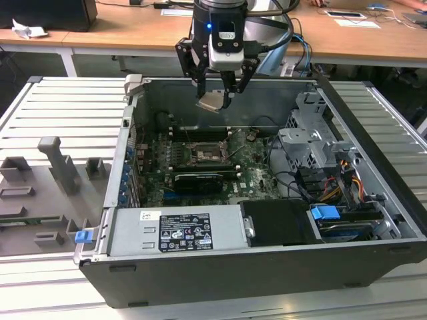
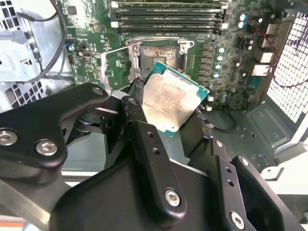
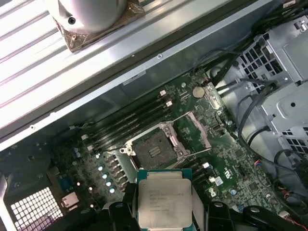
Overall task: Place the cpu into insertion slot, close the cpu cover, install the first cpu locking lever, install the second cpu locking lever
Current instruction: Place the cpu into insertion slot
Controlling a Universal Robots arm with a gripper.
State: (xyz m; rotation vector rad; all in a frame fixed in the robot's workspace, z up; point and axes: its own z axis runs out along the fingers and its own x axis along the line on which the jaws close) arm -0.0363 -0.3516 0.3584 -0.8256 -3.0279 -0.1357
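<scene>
The tool (image 1: 217, 95) hangs over the open computer case (image 1: 200, 283), above the back half of the case, and its black fingers (image 2: 137, 115) are clamped on two opposite edges of the cpu (image 1: 213, 102). The cpu is in the air, tilted, with its pale metal top up; in both wrist views it shows between the fingers (image 3: 163, 199), clear of the board.

Below it, the insertion slot (image 3: 153, 151) sits bare on the green motherboard (image 3: 226, 163), with its dark square middle exposed. The cpu cover (image 3: 199, 131) is swung up and back from one side of the slot, standing open. Long black memory slots (image 2: 168, 14) run just beside the slot.

The case lies on its side on a slatted metal counter (image 1: 60, 110). A power supply (image 1: 177, 230) fills its near edge.
</scene>
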